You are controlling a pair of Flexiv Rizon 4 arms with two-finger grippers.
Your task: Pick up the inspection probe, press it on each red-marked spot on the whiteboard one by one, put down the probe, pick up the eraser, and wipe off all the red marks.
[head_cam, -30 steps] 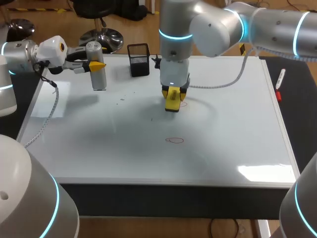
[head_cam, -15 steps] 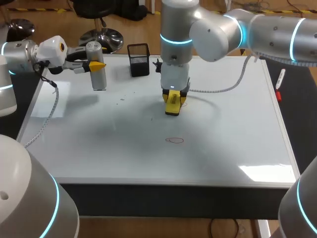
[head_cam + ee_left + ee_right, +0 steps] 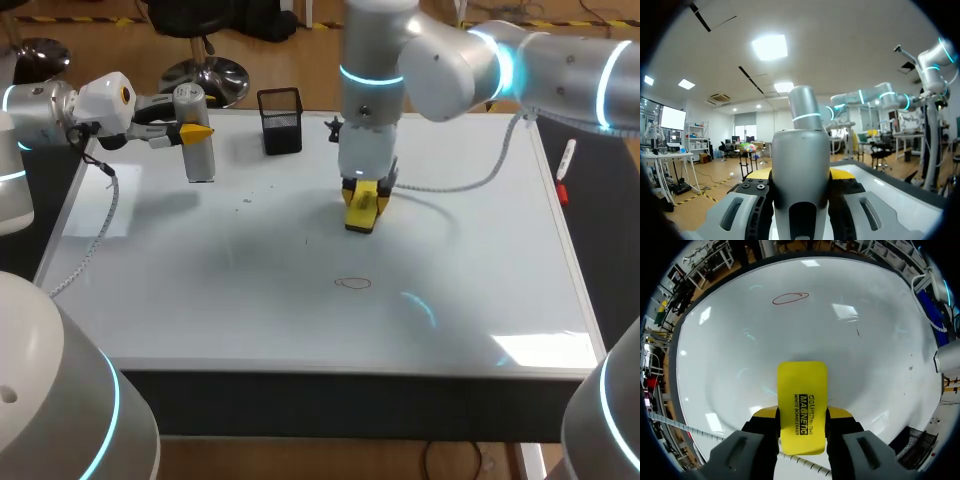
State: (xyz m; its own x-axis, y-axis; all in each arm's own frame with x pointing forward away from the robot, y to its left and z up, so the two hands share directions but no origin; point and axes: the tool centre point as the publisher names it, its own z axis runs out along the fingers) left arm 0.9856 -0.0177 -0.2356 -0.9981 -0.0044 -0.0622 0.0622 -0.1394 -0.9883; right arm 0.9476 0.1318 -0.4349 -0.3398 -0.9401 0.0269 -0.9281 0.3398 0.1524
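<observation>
Noted yellow rectangular eraser [image 3: 802,405] clamped in right tool [image 3: 362,192], long axis across tool, felt side down on whiteboard [image 3: 740,350]; grey cylindrical probe [image 3: 201,152] gripped upright in left tool [image 3: 800,176].

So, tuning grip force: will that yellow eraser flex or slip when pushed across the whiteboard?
Probably stiff: the eraser shows straight, flat edges in the right gripper. Its glossy face looks smooth, so it might slip sideways.

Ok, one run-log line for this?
step: erase | right gripper: shut on eraser, on whiteboard | left gripper: shut on inspection probe | red circle: one, unwiped
</observation>
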